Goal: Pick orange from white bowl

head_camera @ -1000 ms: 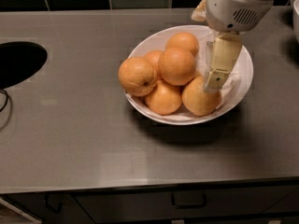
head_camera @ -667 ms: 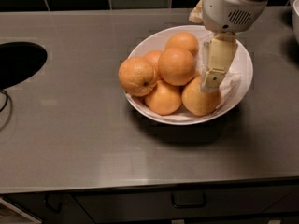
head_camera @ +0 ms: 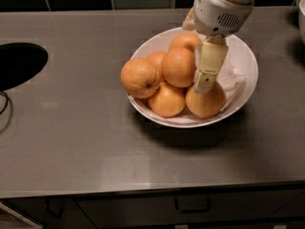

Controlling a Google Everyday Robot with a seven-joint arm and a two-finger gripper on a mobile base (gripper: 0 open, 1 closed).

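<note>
Brushed grey metal table (head_camera: pixel 71 128) fills most of the shot, with a dark oval opening (head_camera: pixel 19 63) on the left that's chopped off by the edge. The white arm housing (head_camera: pixel 219 8) comes in from the top right. Its upper part is out of view and it covers the far rim of the white bowl (head_camera: pixel 248 80).

The bowl sits right of centre on the table with a pile of fruit in it, six as far as I can count, though the ones at the back are half hidden. A crumpled liner sheet (head_camera: pixel 233 80) shows on the bowl's right side.

The orange (head_camera: pixel 178 67), the deep-coloured dimpled one, is on top of the pile in the middle, touching the navel orange (head_camera: pixel 139 78) on its left. The gripper (head_camera: pixel 204 80) hangs down inside the bowl just right of the orange, its tip at the top of the paler orange (head_camera: pixel 205 101) in front. Only one cream part of it shows; the gripper is released, but I honestly can't tell whether it touches the orange.
</note>
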